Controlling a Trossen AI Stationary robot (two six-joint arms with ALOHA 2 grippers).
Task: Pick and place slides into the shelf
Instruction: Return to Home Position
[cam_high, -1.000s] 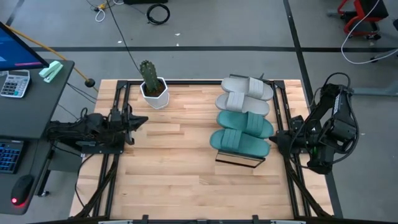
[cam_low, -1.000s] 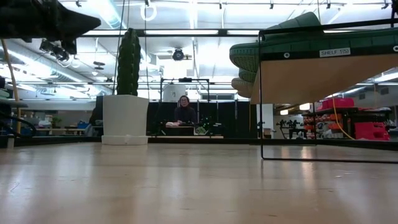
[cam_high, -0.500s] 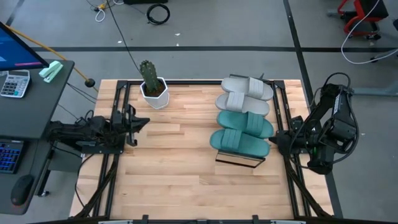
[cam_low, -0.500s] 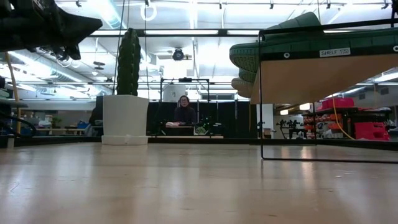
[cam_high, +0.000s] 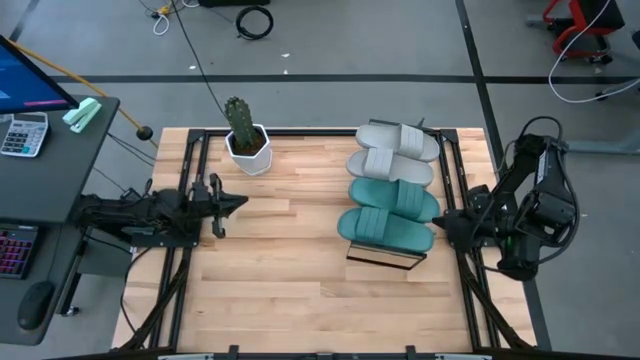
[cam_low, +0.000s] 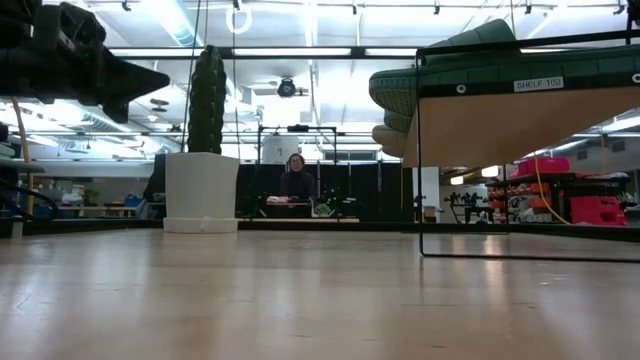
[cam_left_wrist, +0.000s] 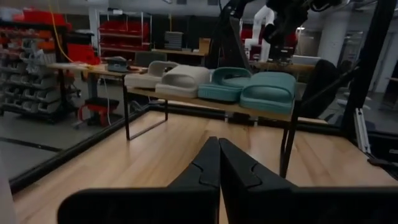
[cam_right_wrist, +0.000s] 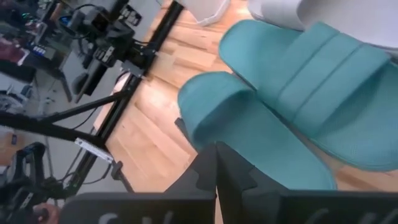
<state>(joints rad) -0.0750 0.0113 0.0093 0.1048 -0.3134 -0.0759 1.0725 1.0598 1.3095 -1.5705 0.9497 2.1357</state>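
All the slides lie side by side on the shelf (cam_high: 384, 258), on its plank top. Two are light grey, at the far end (cam_high: 398, 140) (cam_high: 396, 165). Two are teal, nearer (cam_high: 394, 197) (cam_high: 385, 227). My left gripper (cam_high: 238, 202) is shut over the table's left part, well away from the shelf, pointing at it; its wrist view shows the shut fingers (cam_left_wrist: 219, 155) and the row of slides (cam_left_wrist: 270, 92) beyond. My right gripper (cam_high: 437, 226) is shut, just off the right end of the nearest teal slide (cam_right_wrist: 249, 124), touching nothing that shows.
A cactus in a white pot (cam_high: 247, 148) stands at the table's far left corner. Dark frame rails (cam_high: 190, 170) run along the table's left and right sides. Bare wooden tabletop (cam_high: 290, 250) lies between my left gripper and the shelf. A person sits far behind the table (cam_low: 297, 180).
My left gripper has moved toward the table's right, toward the shelf, staying shut and dropping slightly. The right arm and the slides have kept still.
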